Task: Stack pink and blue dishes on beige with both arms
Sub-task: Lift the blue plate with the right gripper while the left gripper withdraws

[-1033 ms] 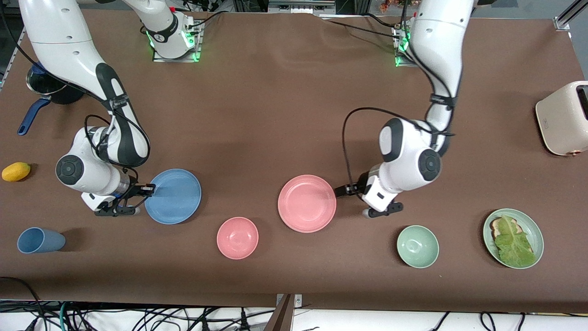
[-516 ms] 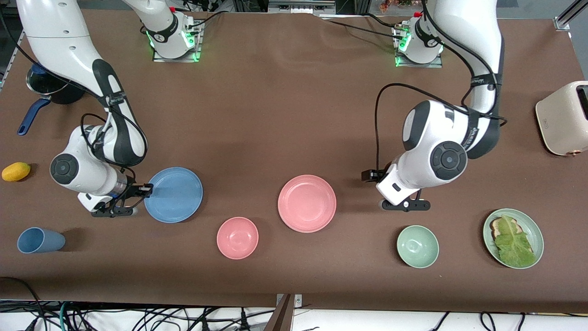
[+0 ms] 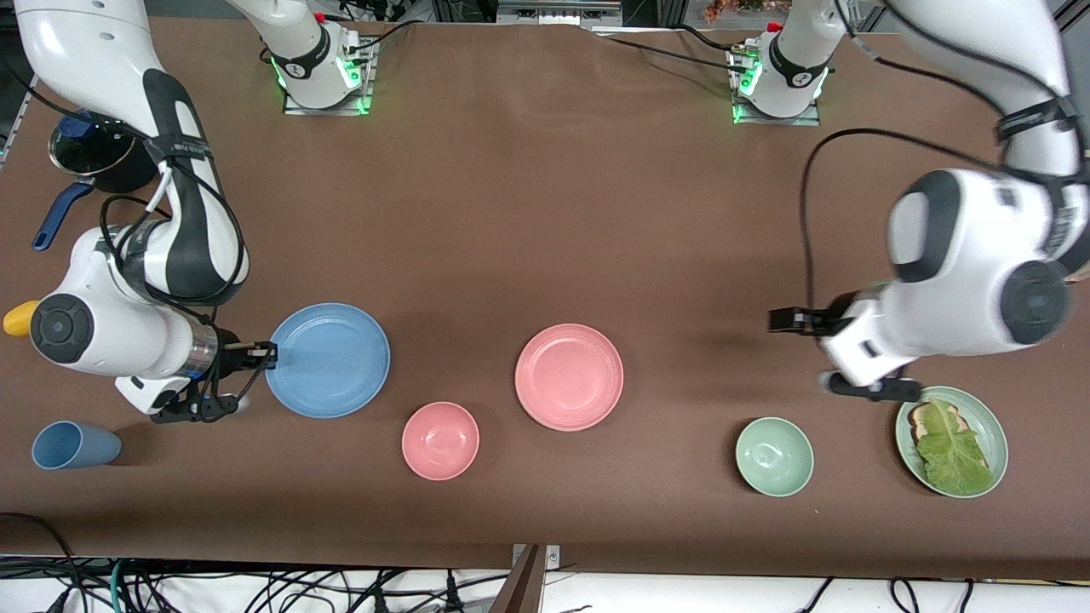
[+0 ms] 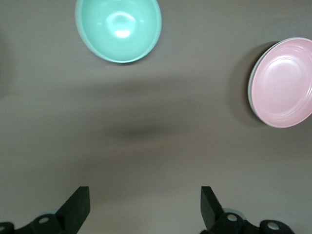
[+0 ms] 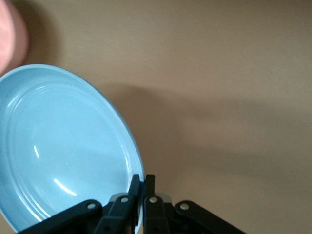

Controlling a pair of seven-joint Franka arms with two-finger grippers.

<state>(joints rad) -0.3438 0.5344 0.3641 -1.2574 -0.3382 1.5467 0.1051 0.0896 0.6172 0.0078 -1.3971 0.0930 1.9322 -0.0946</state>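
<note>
Right gripper (image 3: pixel 271 349) is clenched on the rim of the blue plate (image 3: pixel 328 360), at the plate's edge toward the right arm's end of the table (image 3: pixel 528 196). In the right wrist view the fingers (image 5: pixel 134 187) pinch the light-blue rim w/ no gap, and the plate (image 5: pixel 63 151) looks tilted, a shadow on the cloth beside it. Whether it's fully off the table, can't tell from the front view.

Left gripper (image 3: pixel 783 320) hangs over bare brown cloth toward the left arm's end, between the pink plate (image 3: pixel 569 376) and the green plate w/ bread and lettuce (image 3: pixel 951 440). Jaws spread wide, holding nothing; the left wrist view shows the two fingertips (image 4: pixel 78 204) well apart over empty cloth, w/ the pale green bowl (image 4: pixel 118 28) and pink plate (image 4: pixel 282 83) further off.

Pink plate sits flat about mid-table, closer to the table's front-camera edge than to the bases' edge. In the left wrist view a pale rim peeks out under it, maybe another plate beneath, not sure. No separate beige plate shows.

Other stuff: small pink bowl (image 3: pixel 440 440) nearer the front edge, between blue and pink plates. Pale green bowl (image 3: pixel 774 456) near the front edge, beside the lettuce plate. Blue cup (image 3: pixel 75 445) on its side near the front corner at the right arm's end. Yellow fruit (image 3: pixel 17 317), partly hidden by the right arm, plus a dark pot w/ blue handle (image 3: pixel 81 162) along that same end. Cream toaster (image 3: pixel 1043 217) at the left arm's end edge.
</note>
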